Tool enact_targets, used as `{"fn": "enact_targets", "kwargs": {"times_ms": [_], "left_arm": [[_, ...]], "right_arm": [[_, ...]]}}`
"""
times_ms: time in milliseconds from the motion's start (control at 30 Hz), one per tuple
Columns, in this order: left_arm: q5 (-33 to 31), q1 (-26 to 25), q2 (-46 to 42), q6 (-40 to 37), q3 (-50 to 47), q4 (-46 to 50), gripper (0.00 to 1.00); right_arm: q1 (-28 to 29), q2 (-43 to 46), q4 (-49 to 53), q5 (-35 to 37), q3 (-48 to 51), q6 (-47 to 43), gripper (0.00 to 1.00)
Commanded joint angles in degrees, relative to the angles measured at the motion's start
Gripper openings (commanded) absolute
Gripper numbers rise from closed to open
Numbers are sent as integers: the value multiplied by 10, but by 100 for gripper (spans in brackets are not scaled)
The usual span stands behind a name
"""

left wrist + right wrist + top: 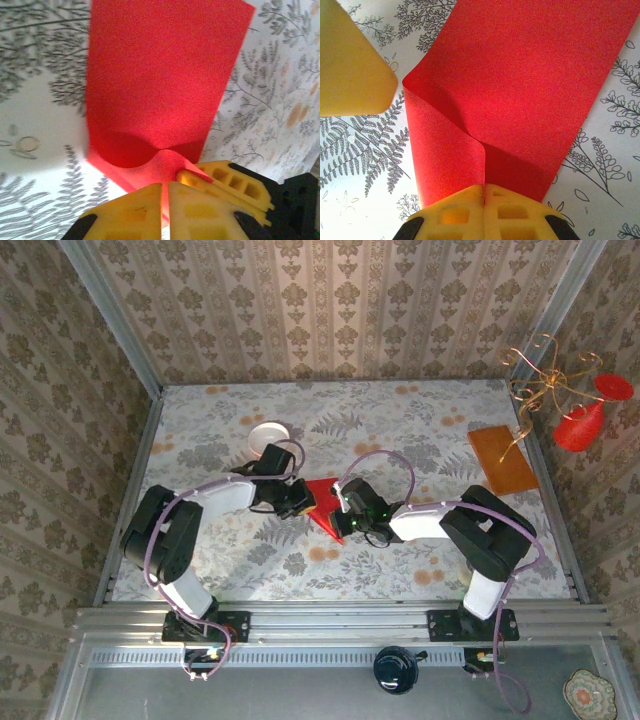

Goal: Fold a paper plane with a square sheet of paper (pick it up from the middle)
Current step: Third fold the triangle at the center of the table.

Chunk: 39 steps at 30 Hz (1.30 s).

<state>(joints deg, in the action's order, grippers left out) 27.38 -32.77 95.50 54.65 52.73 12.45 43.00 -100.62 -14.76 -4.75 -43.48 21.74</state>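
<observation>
Right gripper clamped on the folded part of the square sheet of paper [160, 75], left gripper still closing right beside it; uneven pull risks a tear or crooked crease.

Paper sheet [530, 75] — matt, smooth red; table [600, 165] — matt, printed.

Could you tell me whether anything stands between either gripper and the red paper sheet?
Nothing visible does. The left gripper is still closing, and the right gripper is already shut on an edge of the partly folded red paper sheet, fingertips pinching it directly.
</observation>
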Motion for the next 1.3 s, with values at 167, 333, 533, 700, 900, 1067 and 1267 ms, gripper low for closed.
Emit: {"fn": "enact_targets", "kwargs": {"times_ms": [167,333,533,700,900,1067,1267], "left_arm": [[28,-21,25,41,-5,-41,10],[25,-26,30,41,-8,-35,10],[15,-26,38,30,-8,-17,10],[9,-26,46,27,-5,-13,9],[-3,-26,43,27,-13,-15,9],[-9,-26,43,32,-22,-15,9],[-15,-25,42,33,-27,-12,9]], "right_arm": [[-3,-17,20,-6,-4,14,0],[-4,-18,21,-5,-5,14,0],[-4,-20,24,-6,-6,14,0],[-5,-21,25,-6,-7,14,0],[-6,-22,27,-5,-9,14,0],[-6,-23,31,-6,-13,12,0],[-7,-24,33,-6,-15,11,0]]}}
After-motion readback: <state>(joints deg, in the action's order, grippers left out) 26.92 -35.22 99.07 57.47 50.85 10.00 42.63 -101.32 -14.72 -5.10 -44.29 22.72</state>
